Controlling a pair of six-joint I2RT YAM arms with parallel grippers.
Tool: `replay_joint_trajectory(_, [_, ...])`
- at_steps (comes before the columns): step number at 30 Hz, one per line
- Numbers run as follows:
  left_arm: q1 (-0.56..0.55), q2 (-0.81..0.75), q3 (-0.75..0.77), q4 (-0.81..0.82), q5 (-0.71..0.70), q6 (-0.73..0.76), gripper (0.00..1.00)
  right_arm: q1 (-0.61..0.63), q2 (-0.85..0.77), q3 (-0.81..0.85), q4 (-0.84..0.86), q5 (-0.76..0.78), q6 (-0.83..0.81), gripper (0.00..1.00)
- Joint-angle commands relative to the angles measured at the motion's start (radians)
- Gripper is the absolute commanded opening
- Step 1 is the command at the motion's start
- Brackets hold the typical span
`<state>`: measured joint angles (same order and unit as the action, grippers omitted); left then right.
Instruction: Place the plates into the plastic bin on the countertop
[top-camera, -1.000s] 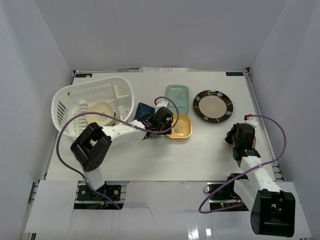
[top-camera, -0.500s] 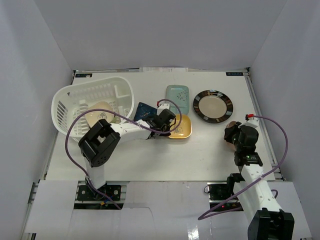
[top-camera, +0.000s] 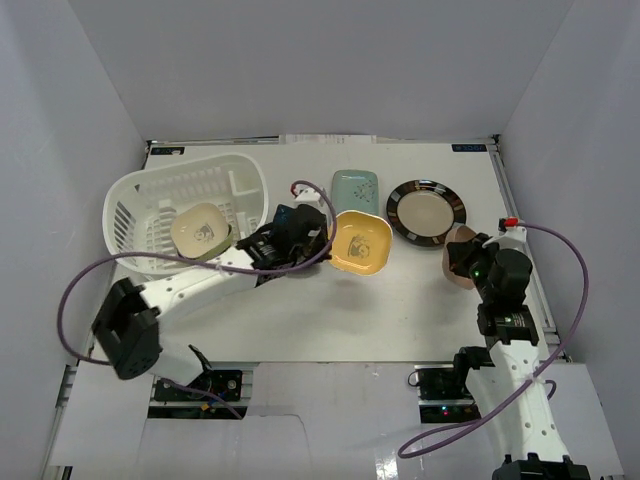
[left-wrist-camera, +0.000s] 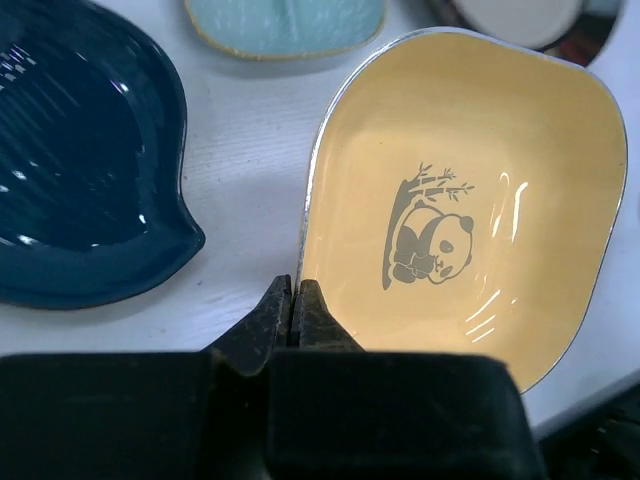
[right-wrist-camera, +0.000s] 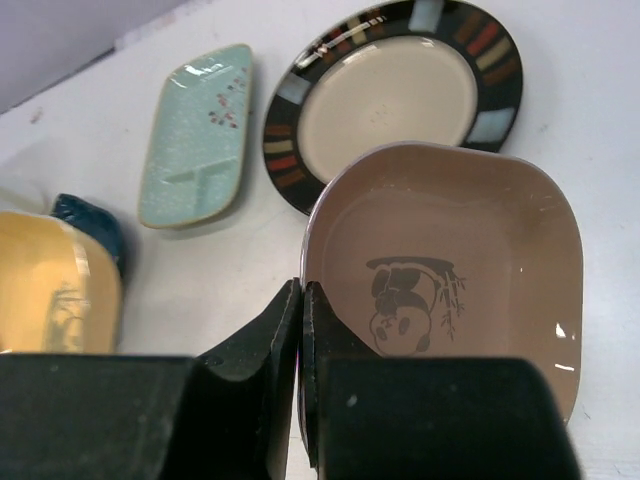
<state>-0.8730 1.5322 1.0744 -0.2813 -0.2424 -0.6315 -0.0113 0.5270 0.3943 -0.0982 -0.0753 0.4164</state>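
Top view: the white slotted plastic bin (top-camera: 125, 205) lies well to the left of the left gripper (top-camera: 328, 242).

Left wrist: the jaws pinch only the thin rim of the yellow rounded-square panda plate (left-wrist-camera: 470, 180) (a shallow edge hold). A fast swing could pivot or drop it.

Right wrist: the right gripper (right-wrist-camera: 301, 300) pinches the rim of the brown rounded-square plate (right-wrist-camera: 450, 240) the same way, with the same slip risk.

Bright, even overhead light, soft shadows, white glints on the yellow plate (left-wrist-camera: 470, 190) (wrist views soft-focused at the near edge)
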Motion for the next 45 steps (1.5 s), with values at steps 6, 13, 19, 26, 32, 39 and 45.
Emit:
replay_joint_trajectory(6, [0.208, -0.435, 0.065, -0.243, -0.189, 0.019, 0.0, 0.069, 0.014, 0.077, 0.071, -0.199, 0.036, 0.08])
replay_joint_trajectory(13, [0.689, -0.466, 0.045, -0.329, -0.028, 0.072, 0.0, 0.494, 0.145, 0.155, 0.072, 0.0, -0.039, 0.08])
replay_joint_trajectory(19, [0.93, -0.429, -0.024, -0.332, 0.077, 0.062, 0.0, 0.815, 0.306, 0.247, 0.118, 0.19, -0.082, 0.08])
replay_joint_trajectory(26, [1.037, -0.353, -0.099, -0.334, 0.114, 0.05, 0.0, 1.12, 0.543, 0.492, 0.1, 0.381, -0.221, 0.08])
replay_joint_trajectory(32, [1.04, -0.363, -0.142, -0.326, 0.141, 0.055, 0.27, 1.179, 0.734, 0.71, 0.106, 0.359, -0.349, 0.08])
replay_joint_trajectory(39, [1.04, -0.455, -0.119, -0.322, 0.233, 0.061, 0.77, 1.182, 1.049, 1.095, 0.068, 0.281, -0.476, 0.08])
replay_joint_trajectory(45, [1.039, -0.622, -0.061, -0.253, 0.337, 0.055, 0.81, 1.18, 1.254, 1.314, 0.081, 0.157, -0.574, 0.08])
